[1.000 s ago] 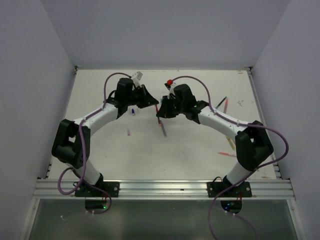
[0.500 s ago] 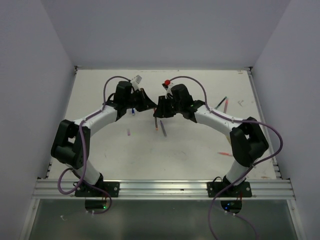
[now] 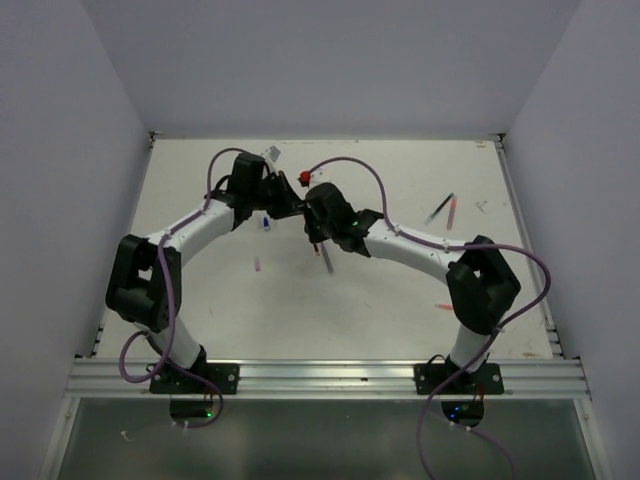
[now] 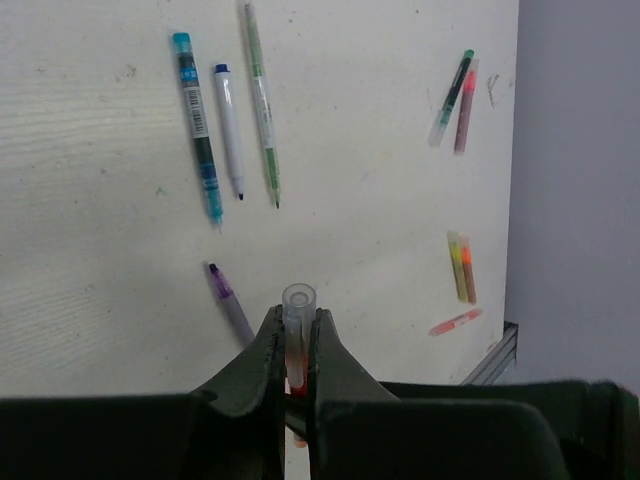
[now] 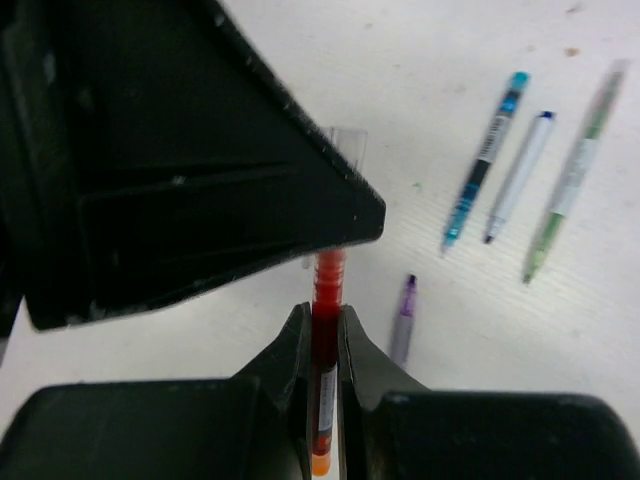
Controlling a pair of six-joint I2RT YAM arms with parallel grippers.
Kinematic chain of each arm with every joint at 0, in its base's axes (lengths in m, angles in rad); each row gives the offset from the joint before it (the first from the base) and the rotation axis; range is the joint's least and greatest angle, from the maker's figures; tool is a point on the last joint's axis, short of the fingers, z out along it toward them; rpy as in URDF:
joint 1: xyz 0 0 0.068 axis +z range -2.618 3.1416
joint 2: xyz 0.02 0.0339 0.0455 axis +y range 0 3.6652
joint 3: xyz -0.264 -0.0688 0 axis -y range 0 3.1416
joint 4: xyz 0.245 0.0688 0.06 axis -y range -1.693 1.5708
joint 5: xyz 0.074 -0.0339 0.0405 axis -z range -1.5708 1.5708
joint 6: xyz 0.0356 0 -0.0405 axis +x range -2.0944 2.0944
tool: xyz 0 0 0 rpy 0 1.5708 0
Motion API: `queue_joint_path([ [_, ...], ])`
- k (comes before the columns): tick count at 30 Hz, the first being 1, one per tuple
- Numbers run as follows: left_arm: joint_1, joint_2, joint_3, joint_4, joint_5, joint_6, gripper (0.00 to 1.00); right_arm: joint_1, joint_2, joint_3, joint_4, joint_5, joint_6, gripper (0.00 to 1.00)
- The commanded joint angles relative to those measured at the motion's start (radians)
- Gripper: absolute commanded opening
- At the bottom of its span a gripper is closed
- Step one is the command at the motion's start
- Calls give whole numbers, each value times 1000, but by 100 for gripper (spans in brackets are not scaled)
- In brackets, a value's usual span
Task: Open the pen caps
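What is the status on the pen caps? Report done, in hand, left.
Done: the white pen shows a bare dark tip, so likely uncapped. In hand: the left gripper clamps the clear cap of the red pen, the right gripper clamps its body; no gap shows yet. Left: that pull, then the purple pen, yellow pen and others, whose caps are too small to judge.

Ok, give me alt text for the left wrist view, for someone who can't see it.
The left gripper is shut on a clear-tipped red pen above the white table. Beyond lie a teal pen, a white pen, a green pen and, nearer, a purple pen.
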Motion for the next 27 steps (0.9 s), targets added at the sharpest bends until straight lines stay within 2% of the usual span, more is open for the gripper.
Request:
queue_joint_path([
  [1,75,45,83,-81,-3,-28,0,131,7,4,-131,500,-195,0],
  [3,99,73,65,-38,66,-67,0,159,-5,-28,-109,559,-222,0],
  [5,119,84,63,-26,102,-68,0,168,-28,-64,-105,549,-232,0],
  [7,130,78,40,17,125,-72,0,167,-57,-116,-55,494,-248,0],
  [10,142,55,-38,153,189,-106,0,127,-94,-137,-43,332,-201,0],
  [11,142,47,-44,146,188,-94,0,110,-105,-148,-31,245,-183,0],
  [15,139,-3,-99,7,60,44,0,6,-129,-150,-60,124,-112,0],
  [18,132,-46,-155,-76,-51,109,0,-35,-102,-136,-85,91,-80,0],
  [23,115,-77,-202,-142,-148,159,0,-69,-43,-153,-47,31,-42,0],
  [27,69,-85,-182,-204,-276,196,8,-77,0,-157,-22,14,-23,0],
])
